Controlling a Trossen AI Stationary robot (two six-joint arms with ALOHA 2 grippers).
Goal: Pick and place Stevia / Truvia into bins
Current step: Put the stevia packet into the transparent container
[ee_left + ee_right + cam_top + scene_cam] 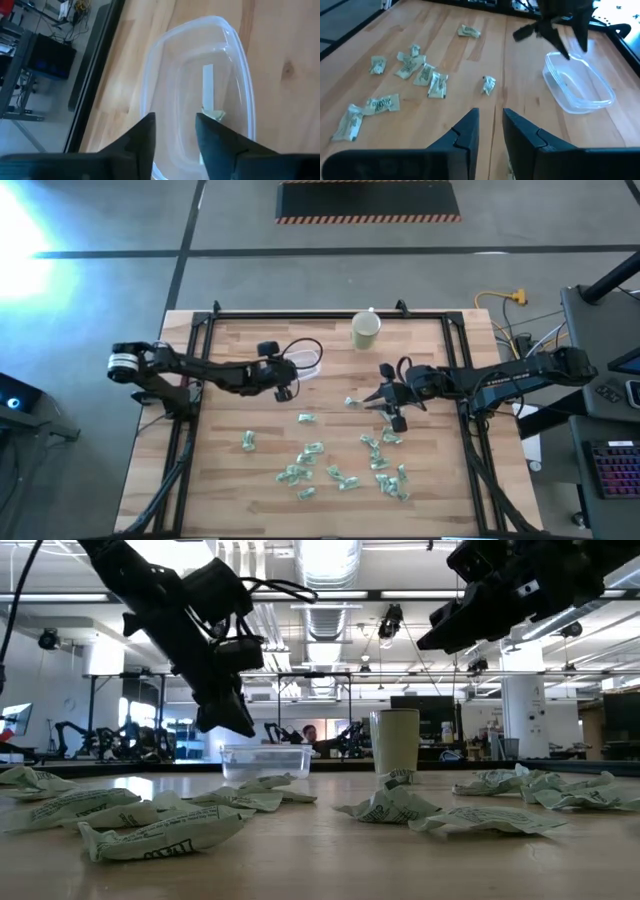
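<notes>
Several crumpled green-and-white Stevia sachets (330, 465) lie scattered over the near half of the wooden table (230, 480). The clear plastic bin (308, 364) stands on the table left of the middle. One sachet (214, 116) lies on its floor. My left gripper (175, 131) hangs open just above the bin's near-left rim, with nothing between its fingers. My right gripper (491, 125) stands open above the table right of the middle, pointing slantwise down toward a single sachet (489, 84) lying between it and the bin (577, 85).
A beige cup (365, 330) stands upright near the far edge, right of the bin. A black frame rail (320, 317) runs round the table's far and side edges. Bare wood lies between the bin and the sachet pile.
</notes>
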